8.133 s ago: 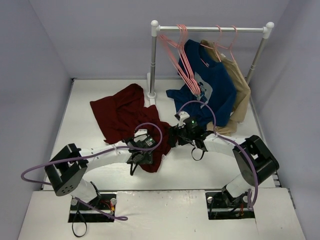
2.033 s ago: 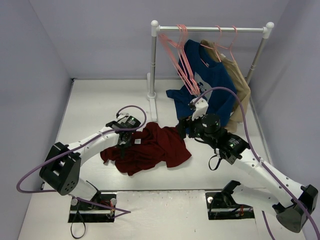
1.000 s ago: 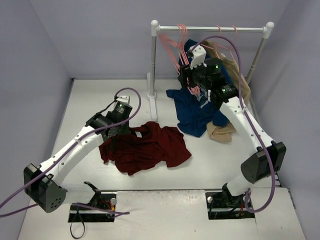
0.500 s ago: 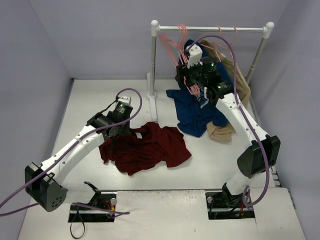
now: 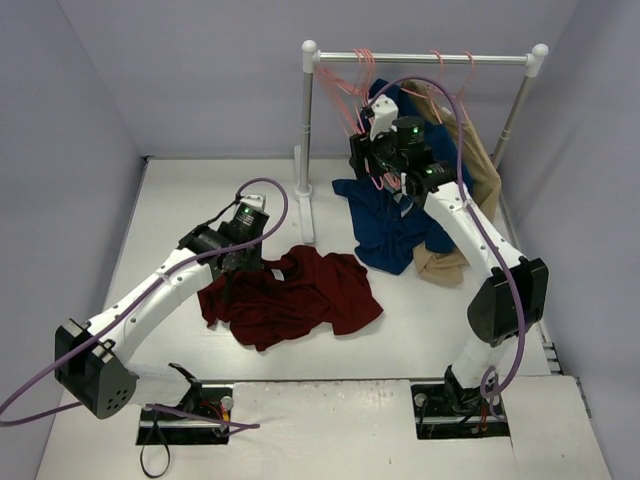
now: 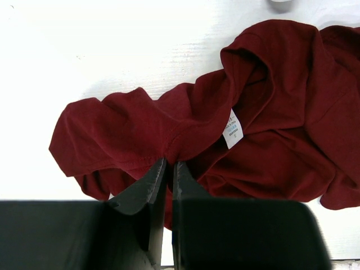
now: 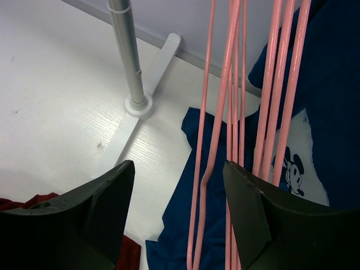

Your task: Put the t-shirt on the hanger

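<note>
The maroon t-shirt (image 5: 300,295) lies crumpled on the white table, its white neck label (image 6: 232,129) facing up. My left gripper (image 5: 237,272) reaches down at the shirt's left side. In the left wrist view it (image 6: 167,163) is shut on a fold of the t-shirt (image 6: 281,101). Several pink wire hangers (image 5: 350,95) hang at the left end of the rack bar. My right gripper (image 5: 368,158) is raised against them. In the right wrist view it (image 7: 180,169) stands open, with the wires of a hanger (image 7: 199,140) running between its fingers untouched.
The rack's left post (image 5: 308,120) stands on a flat foot (image 5: 303,200) just behind the shirt. A navy garment (image 5: 400,225) and a tan garment (image 5: 480,170) hang from the bar (image 5: 430,58) and trail onto the table. Walls close in on three sides.
My right gripper has moved up and across to the hanging hangers, and its jaws have closed slightly. The left gripper has moved up and shut, and the t-shirt lies differently.
</note>
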{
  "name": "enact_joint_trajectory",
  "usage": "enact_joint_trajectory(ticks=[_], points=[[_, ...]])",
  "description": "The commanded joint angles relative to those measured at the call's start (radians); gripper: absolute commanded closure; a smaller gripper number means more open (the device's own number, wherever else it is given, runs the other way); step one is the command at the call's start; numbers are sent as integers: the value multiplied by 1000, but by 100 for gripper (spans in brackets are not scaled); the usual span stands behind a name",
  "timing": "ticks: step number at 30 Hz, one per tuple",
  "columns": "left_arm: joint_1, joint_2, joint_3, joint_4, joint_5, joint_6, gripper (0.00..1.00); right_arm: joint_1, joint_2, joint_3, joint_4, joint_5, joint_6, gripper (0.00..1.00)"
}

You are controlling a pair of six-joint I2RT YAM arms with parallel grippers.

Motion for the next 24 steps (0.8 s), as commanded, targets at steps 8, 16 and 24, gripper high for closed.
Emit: enact_joint_trajectory(ticks=[8, 16, 24], points=[[8, -6, 45, 12, 2, 12, 100, -25, 8, 47, 77, 18, 2, 49], [8, -6, 46, 9, 4, 17, 100, -39, 26, 65, 89, 13, 7, 68], [8, 0, 54, 10, 7, 27, 100, -50, 47, 86, 99, -7, 21, 91]])
